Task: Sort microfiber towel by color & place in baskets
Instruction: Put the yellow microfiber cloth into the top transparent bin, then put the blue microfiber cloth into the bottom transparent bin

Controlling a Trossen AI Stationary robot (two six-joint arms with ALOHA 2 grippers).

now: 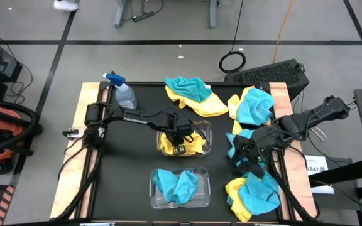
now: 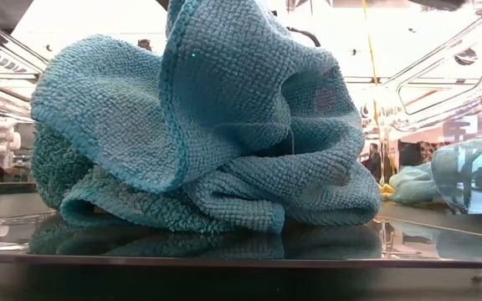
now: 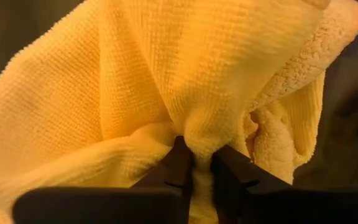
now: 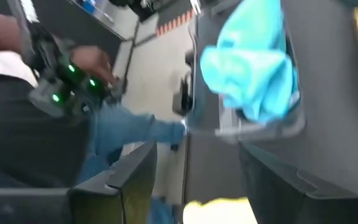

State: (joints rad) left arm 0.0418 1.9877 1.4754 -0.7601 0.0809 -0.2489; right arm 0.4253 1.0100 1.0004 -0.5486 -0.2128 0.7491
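The high view looks straight down on the whole black table point(image 1: 124, 157), taking in both arms and some floor beyond it. The low view sits at table-top height, very close to a teal towel point(image 2: 199, 134) that fills most of its picture, facing level toward the room behind. The left wrist view looks past its own fingers point(image 3: 178, 167), pressed close to a yellow towel point(image 3: 135, 81). The right wrist view faces over the table's edge toward the floor and a person, taking in the basket point(image 4: 253, 127) of teal towels, which the high view point(image 1: 180, 187) also shows.
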